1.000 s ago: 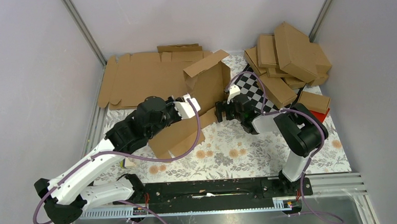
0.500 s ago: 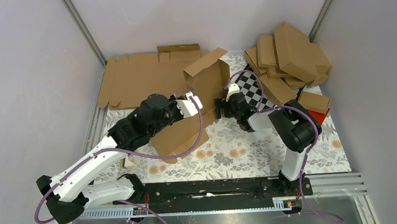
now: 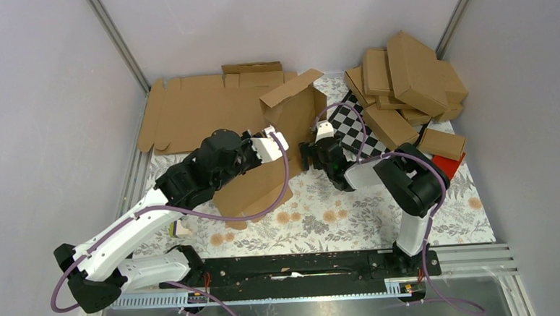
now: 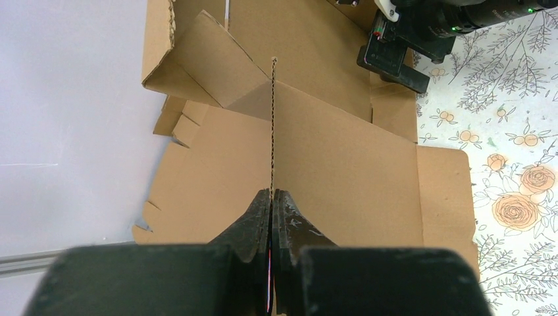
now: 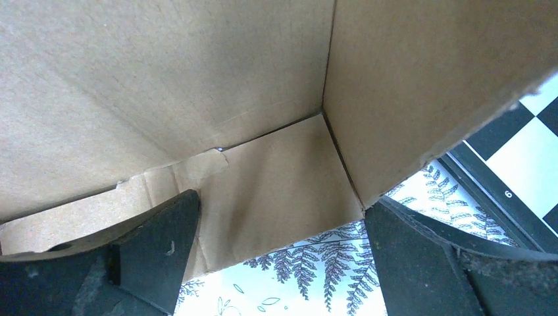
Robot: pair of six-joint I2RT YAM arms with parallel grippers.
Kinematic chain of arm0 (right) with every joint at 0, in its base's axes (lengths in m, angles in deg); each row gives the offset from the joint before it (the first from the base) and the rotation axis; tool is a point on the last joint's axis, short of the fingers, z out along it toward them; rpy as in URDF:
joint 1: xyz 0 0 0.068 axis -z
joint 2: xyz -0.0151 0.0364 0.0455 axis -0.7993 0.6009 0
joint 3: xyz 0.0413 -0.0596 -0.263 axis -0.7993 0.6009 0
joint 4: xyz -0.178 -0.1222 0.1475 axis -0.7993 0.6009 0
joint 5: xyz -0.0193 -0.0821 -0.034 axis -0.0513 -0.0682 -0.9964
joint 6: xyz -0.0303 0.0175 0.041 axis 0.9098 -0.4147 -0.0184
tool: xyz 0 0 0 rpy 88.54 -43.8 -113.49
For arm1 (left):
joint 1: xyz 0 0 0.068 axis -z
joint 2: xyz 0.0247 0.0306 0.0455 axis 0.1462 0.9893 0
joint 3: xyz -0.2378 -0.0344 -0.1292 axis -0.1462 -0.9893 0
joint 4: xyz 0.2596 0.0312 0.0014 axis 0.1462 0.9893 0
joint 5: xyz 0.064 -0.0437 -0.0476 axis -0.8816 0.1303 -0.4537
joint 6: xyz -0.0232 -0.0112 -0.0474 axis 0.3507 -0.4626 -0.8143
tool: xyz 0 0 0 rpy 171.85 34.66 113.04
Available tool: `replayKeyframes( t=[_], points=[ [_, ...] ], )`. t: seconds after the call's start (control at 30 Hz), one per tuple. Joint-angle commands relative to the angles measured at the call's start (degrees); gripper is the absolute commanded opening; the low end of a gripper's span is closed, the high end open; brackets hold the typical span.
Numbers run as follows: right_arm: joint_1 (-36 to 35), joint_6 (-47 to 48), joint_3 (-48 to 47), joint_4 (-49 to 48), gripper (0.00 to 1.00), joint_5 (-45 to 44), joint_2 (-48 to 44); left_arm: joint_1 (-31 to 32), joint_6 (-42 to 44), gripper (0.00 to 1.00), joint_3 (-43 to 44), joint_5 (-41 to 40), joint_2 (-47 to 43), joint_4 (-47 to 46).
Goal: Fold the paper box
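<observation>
Mid-fold: left claw (image 4: 271, 196) pinches paper box (image 3: 291, 121) wall upright, right claw (image 5: 279, 227) agape at box's right corner; next prob tuck side flap.

Two arms (image 3: 132, 227) (image 3: 412, 187), several paper boxes (image 3: 293, 119), one checkered board (image 3: 353, 125)

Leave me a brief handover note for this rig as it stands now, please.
Left gripper: shut on the box, pinching the edge of a raised wall.
Right gripper: open at the box's inner corner, gripping nothing.
Box: mid-table, in front of the flat sheets.
Done: walls partly raised.
To do: stand the remaining walls, tuck the flaps, close the lid.
</observation>
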Motion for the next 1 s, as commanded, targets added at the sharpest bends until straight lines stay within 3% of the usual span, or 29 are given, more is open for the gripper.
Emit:
replayKeyframes(
  t=[0.0, 0.2, 0.47, 0.7, 0.97],
  points=[
    [-0.99, -0.54, 0.79, 7.04, 1.00, -0.61, 0.42, 0.20, -1.53, 0.00, 2.19, 0.35, 0.17, 0.10],
    [0.57, -5.69, 0.54, 6.38, 1.00, 7.88, -5.48, 0.23, -1.66, 0.00, 1.56, 0.41, -0.89, 0.12],
    [6.51, -14.49, -3.76, 7.75, 0.99, 15.09, -1.69, 0.31, -1.18, 0.00, 0.92, -1.07, -0.42, 0.51],
    [5.76, -11.47, -8.21, 14.93, 0.94, 7.77, 1.16, 0.29, -0.76, 0.00, 0.71, -1.17, -0.54, 0.42],
    [-0.73, 0.22, -9.94, 20.97, 0.98, -9.89, 2.11, 0.24, -0.52, 0.00, 0.34, -1.35, -0.47, 0.46]
  ],
)
